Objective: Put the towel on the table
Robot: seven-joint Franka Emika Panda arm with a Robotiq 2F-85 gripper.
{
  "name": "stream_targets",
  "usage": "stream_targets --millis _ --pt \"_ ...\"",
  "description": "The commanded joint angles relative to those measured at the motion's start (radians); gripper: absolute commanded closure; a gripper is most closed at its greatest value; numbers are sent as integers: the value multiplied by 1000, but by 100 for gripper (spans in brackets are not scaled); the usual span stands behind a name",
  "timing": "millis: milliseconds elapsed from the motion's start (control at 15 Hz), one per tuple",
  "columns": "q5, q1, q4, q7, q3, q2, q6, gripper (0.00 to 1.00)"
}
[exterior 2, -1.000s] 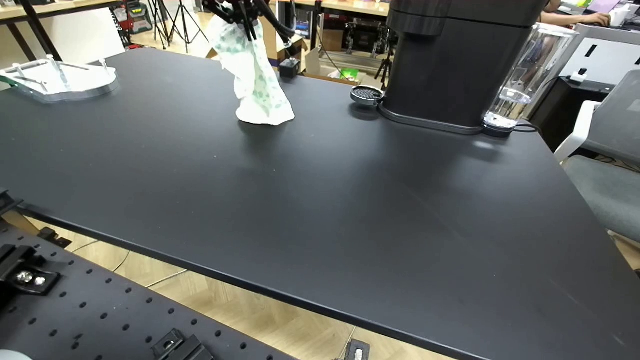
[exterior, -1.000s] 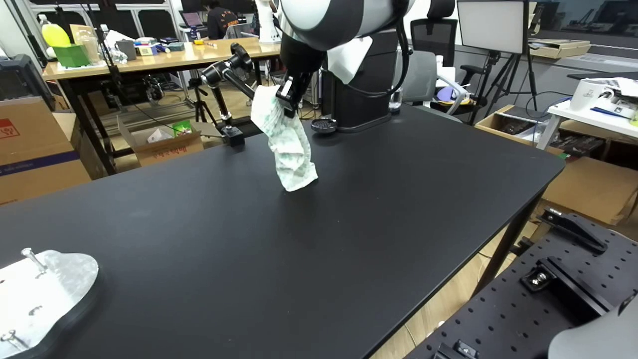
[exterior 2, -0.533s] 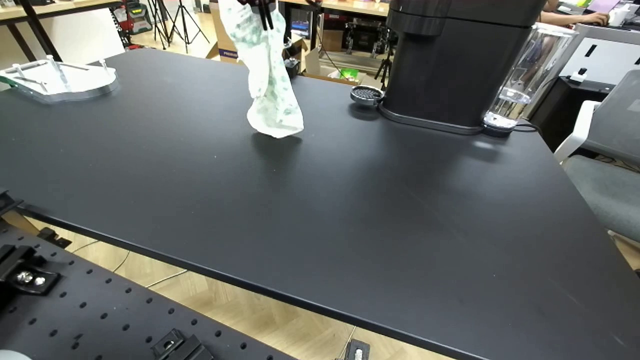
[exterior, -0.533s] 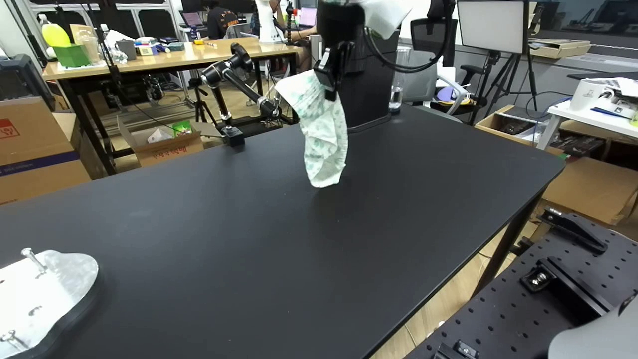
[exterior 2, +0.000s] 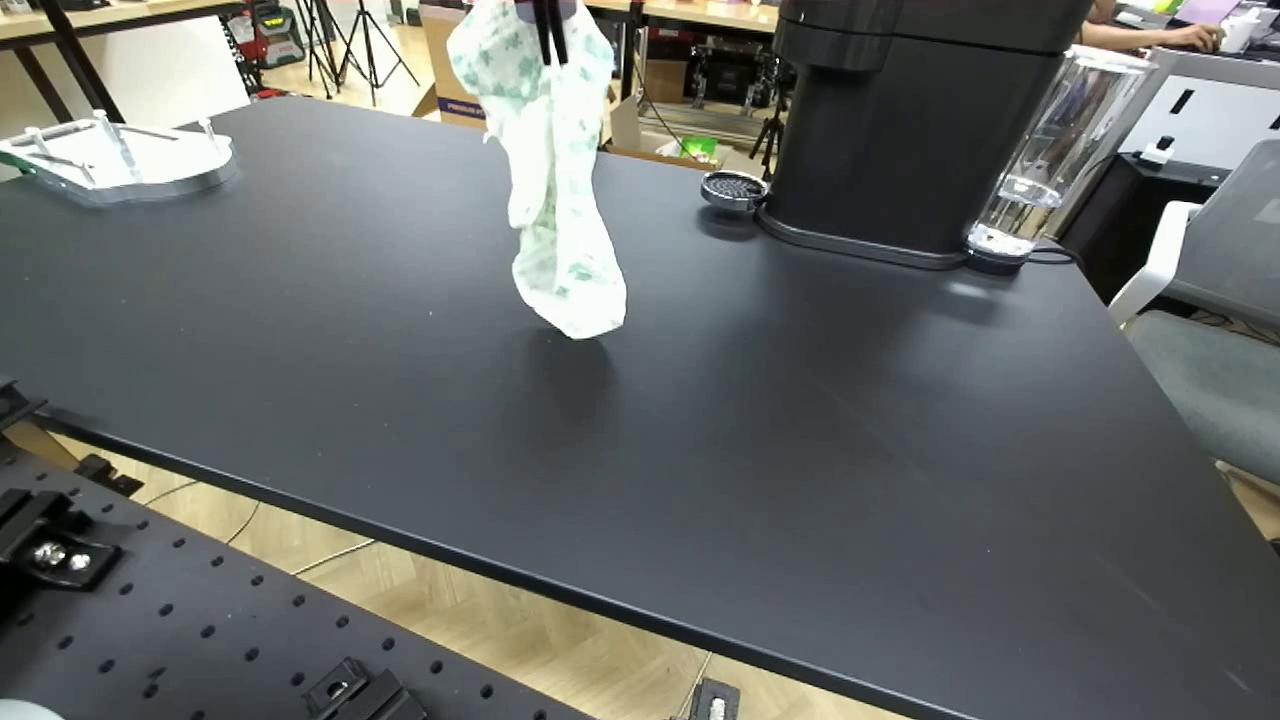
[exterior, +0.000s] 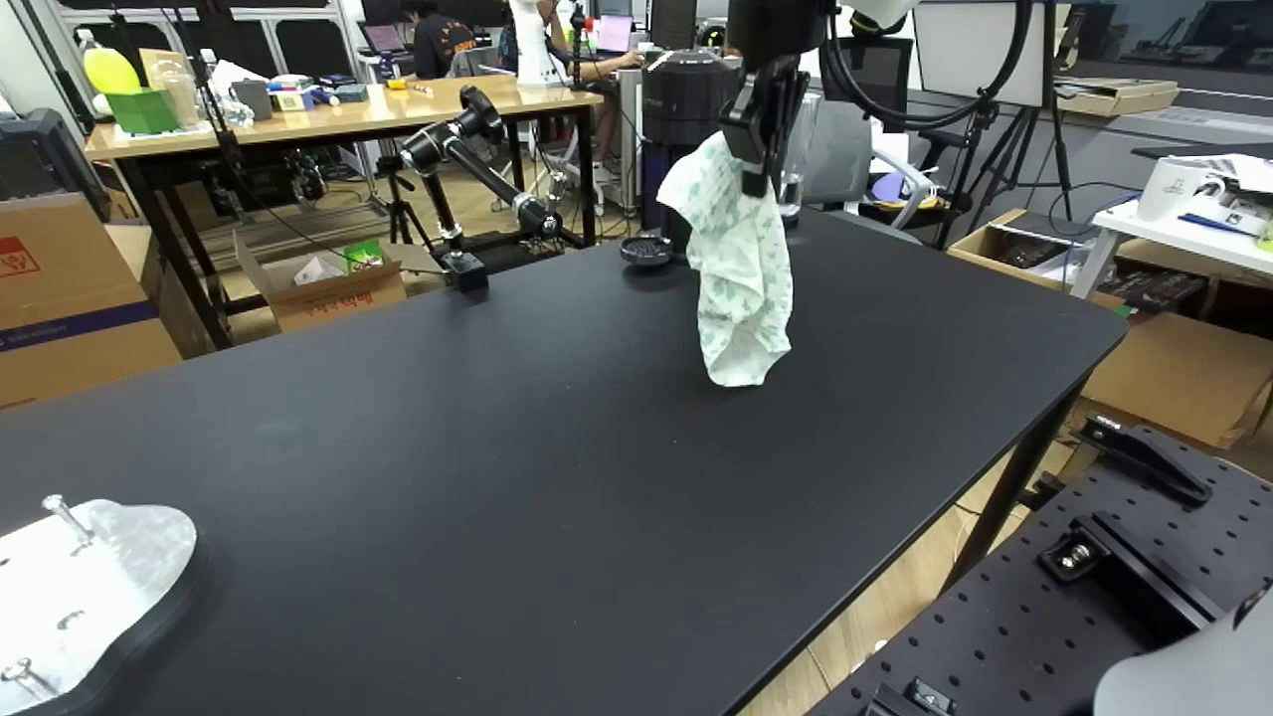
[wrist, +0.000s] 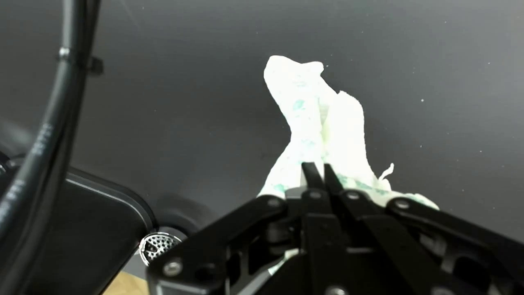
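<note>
The towel [exterior: 744,298] is white with green spots. It hangs bunched and long from my gripper [exterior: 758,181] over the black table [exterior: 477,497]. In an exterior view the towel [exterior 2: 575,240] hangs below the two dark fingertips [exterior 2: 553,50], and its lower end is close to the tabletop [exterior 2: 750,450]; I cannot tell whether it touches. In the wrist view the fingers [wrist: 318,168] are nearly together, with the towel [wrist: 303,110] pinched between them and spreading out below. The part of the towel inside the jaws is hidden.
A black machine [exterior 2: 880,150] with a round drip tray [exterior 2: 735,188] and a clear water tank [exterior 2: 1020,190] stands at the table's far side. A white plate with upright bolts [exterior: 149,557] lies at one end. A jointed black mount [exterior: 462,179] is clamped at the edge.
My gripper has carried the hanging towel sideways, to the right in both exterior views, away from the jointed mount. The towel stays held throughout.
</note>
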Motion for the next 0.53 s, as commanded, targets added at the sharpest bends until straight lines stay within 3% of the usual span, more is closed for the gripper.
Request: stream_targets --millis 0,467 --pt "28 1 -28 28 -17 21 26 99" --pt "110 12 -69 48 -11 162 292 99"
